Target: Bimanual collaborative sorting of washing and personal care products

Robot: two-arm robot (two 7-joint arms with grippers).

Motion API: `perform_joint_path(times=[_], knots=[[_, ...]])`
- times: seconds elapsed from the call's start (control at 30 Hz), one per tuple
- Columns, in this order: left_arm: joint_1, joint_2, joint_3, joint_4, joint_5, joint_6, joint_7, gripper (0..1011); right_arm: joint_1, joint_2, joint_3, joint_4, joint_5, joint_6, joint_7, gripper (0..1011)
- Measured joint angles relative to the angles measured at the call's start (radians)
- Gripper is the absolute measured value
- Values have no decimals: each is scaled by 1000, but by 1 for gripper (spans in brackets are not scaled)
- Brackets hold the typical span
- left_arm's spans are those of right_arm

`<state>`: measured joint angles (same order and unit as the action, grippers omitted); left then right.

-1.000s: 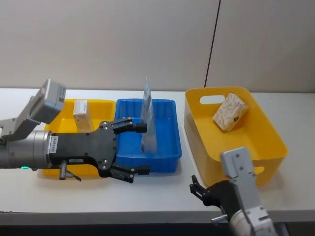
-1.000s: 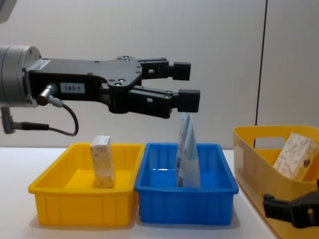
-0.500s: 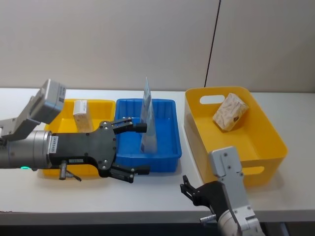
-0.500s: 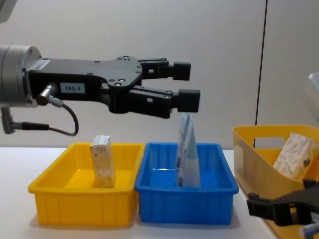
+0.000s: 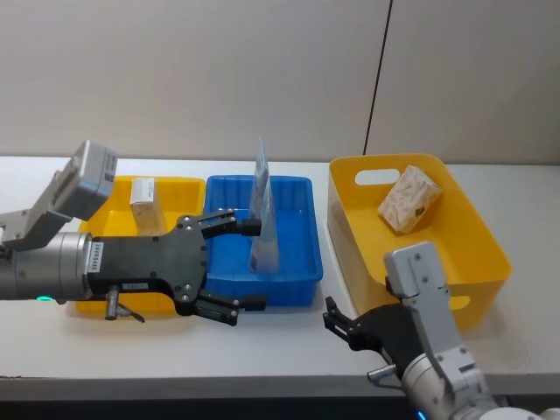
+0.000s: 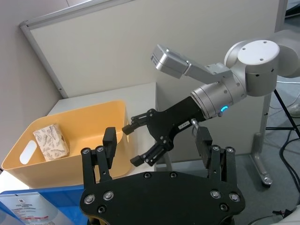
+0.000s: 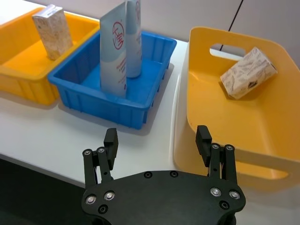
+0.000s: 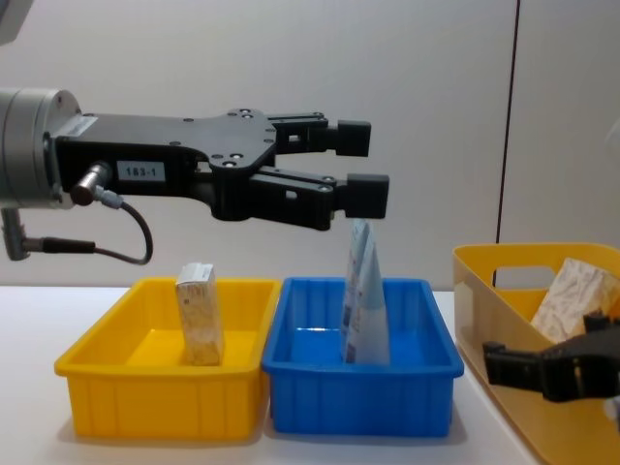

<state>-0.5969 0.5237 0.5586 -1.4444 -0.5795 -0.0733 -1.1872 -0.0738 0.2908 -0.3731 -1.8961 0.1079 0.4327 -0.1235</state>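
Two light-blue and white tubes (image 5: 262, 219) (image 7: 119, 49) (image 8: 364, 310) stand upright in the blue tray (image 5: 302, 278). A small beige carton (image 5: 143, 201) (image 7: 52, 32) (image 8: 199, 315) stands in the left yellow tray (image 5: 188, 185). The leaf-print soft pack (image 5: 409, 199) (image 7: 248, 72) (image 6: 50, 143) leans in the yellow basket (image 5: 490, 262). My left gripper (image 5: 254, 265) (image 8: 363, 165) (image 6: 156, 140) hovers open and empty above the blue tray's near side, close to the tubes. Low at the table's front, my right gripper (image 5: 335, 317) (image 7: 157, 138) (image 8: 499, 366) is open and empty beside the basket.
The blue tray (image 8: 358, 387) and left yellow tray (image 8: 155, 387) sit side by side. The basket (image 8: 504, 291) stands to their right, and bare white tabletop (image 5: 262, 341) lies in front of all three. A grey wall runs behind.
My right gripper has shifted slightly left along the front of the basket and then risen. The left gripper and all products have stayed put.
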Motion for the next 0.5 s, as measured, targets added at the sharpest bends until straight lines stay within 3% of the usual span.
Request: perform_joint_path(times=[0.5], knots=[[0, 0, 0, 0, 0, 0, 0, 1001, 15, 44, 36, -10, 38, -32, 103, 1003]])
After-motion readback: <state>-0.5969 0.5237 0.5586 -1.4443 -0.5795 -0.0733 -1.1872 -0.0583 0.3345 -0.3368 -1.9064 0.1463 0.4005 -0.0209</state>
